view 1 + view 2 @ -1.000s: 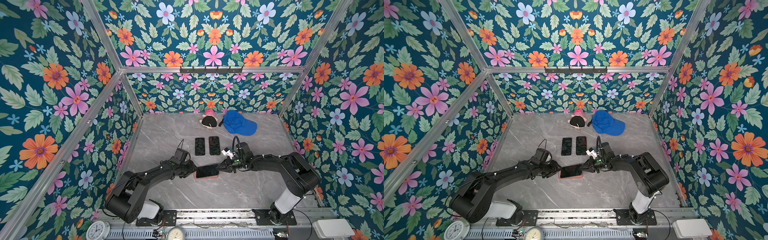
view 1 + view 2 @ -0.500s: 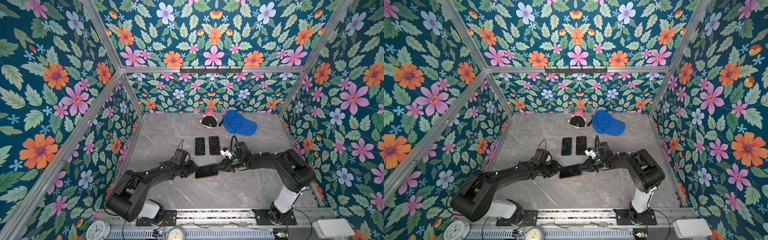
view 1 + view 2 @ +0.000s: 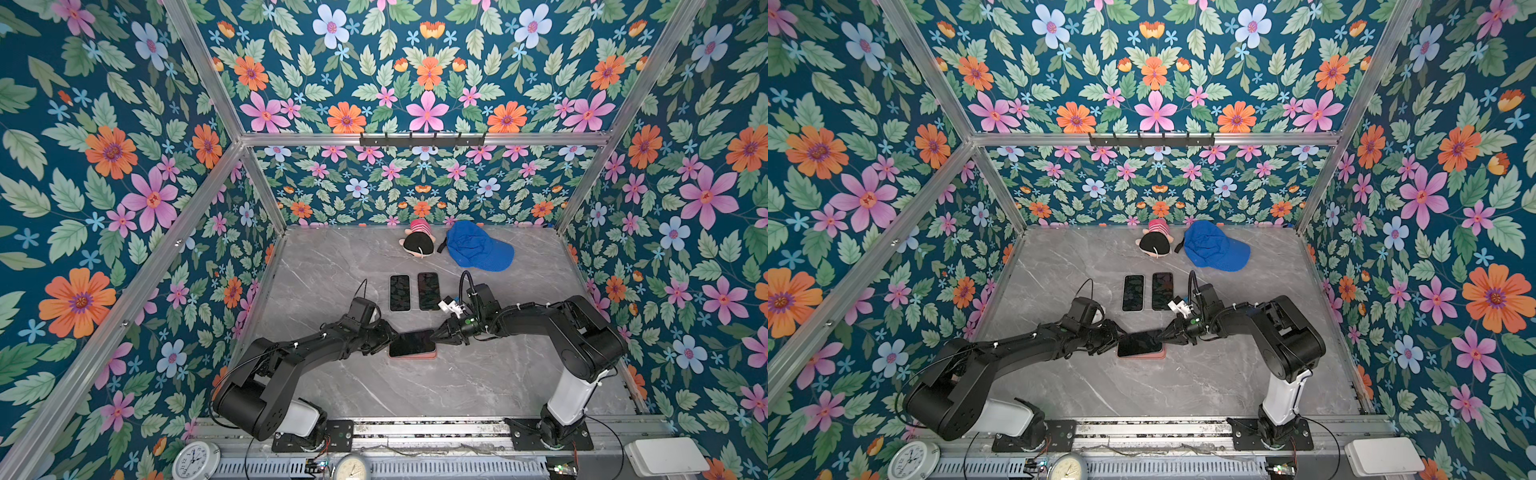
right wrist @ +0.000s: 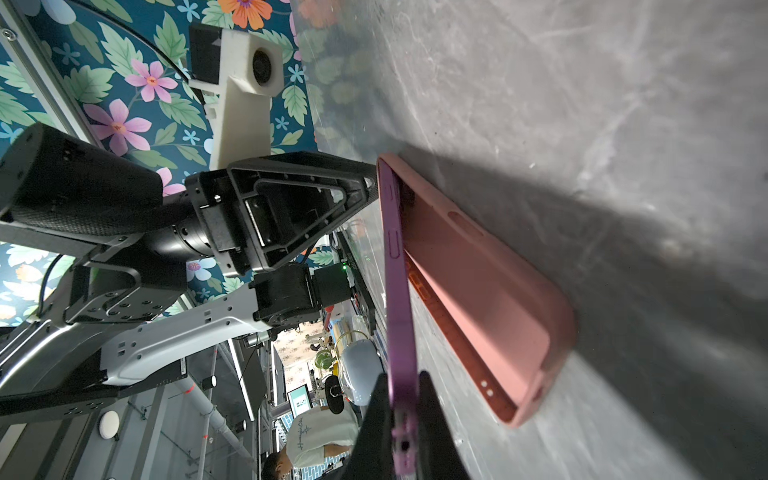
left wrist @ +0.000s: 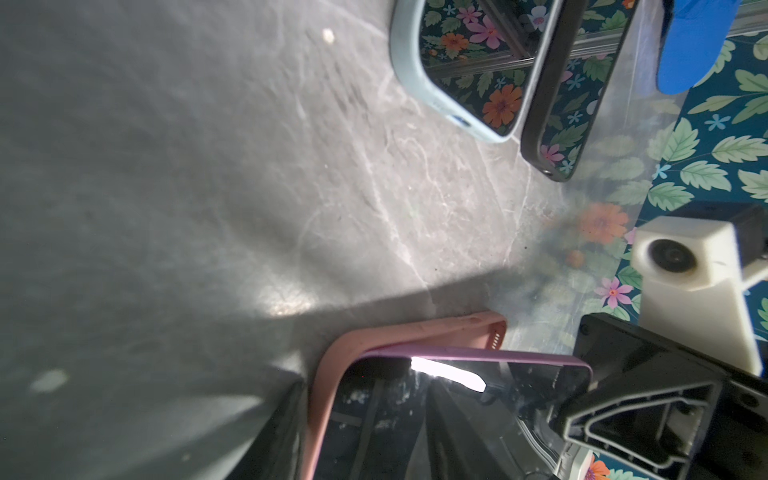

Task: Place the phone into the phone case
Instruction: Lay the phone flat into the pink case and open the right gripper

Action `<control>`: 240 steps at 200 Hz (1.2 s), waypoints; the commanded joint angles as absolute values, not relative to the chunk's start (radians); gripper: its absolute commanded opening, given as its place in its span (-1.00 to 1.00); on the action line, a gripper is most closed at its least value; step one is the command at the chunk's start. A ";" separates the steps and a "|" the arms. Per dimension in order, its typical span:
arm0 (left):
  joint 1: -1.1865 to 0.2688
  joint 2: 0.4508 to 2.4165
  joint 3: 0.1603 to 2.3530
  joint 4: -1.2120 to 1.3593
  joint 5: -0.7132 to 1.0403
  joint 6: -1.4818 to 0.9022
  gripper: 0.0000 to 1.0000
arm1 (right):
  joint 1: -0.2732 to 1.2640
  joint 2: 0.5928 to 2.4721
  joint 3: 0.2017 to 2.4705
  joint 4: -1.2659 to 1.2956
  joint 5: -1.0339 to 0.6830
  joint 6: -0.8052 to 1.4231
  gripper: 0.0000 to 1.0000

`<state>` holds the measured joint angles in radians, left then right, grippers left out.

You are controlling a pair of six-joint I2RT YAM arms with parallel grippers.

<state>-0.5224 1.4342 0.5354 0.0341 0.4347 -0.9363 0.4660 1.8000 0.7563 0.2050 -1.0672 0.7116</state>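
Where the phone sits: your purple-framed slab phone with the black glass screen (image 3: 412, 344) hangs tilted over the pink soft rectangular phone case (image 3: 417, 357), a little in front of the middle of the grey marble table (image 3: 415, 399).
Phone case: it lies flat, open side up. The phone meets it only at the end toward the table's left edge, while the other end stands clear above it.
Right side: your right gripper (image 3: 437, 335) is pinched tight on the phone's raised short end.
Left side: your left gripper (image 3: 390, 341) waits at the case's left end, jaws partly apart, one finger (image 4: 316, 199) tipped against that end. It is not squeezing anything.
Change: over the last second your right arm's elbow has swung in from the table's right edge and the phone has crept slightly leftward. Its tilt looks unchanged.
Meaning: read this as feeding the left end in first. The raised end is not yet pressed down, so the phone is not seated.
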 commanded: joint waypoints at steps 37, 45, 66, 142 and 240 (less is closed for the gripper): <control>-0.525 1.425 0.513 0.015 0.431 -0.958 -0.03 | 0.471 1.826 0.762 0.197 -1.051 0.724 -1.00; -0.525 1.423 0.511 0.018 0.432 -0.959 -0.03 | 0.470 1.828 0.764 0.189 -1.046 0.721 -1.00; -0.525 1.418 0.506 0.021 0.432 -0.962 -0.03 | 0.470 1.832 0.772 0.153 -1.031 0.704 -1.00; -0.525 1.409 0.499 0.025 0.430 -0.965 -0.03 | 0.480 1.820 0.817 -0.004 -0.966 0.630 -0.51; -0.525 1.389 0.495 -0.048 0.384 -0.908 -0.03 | 0.517 1.751 0.917 -0.309 -0.771 0.513 -0.09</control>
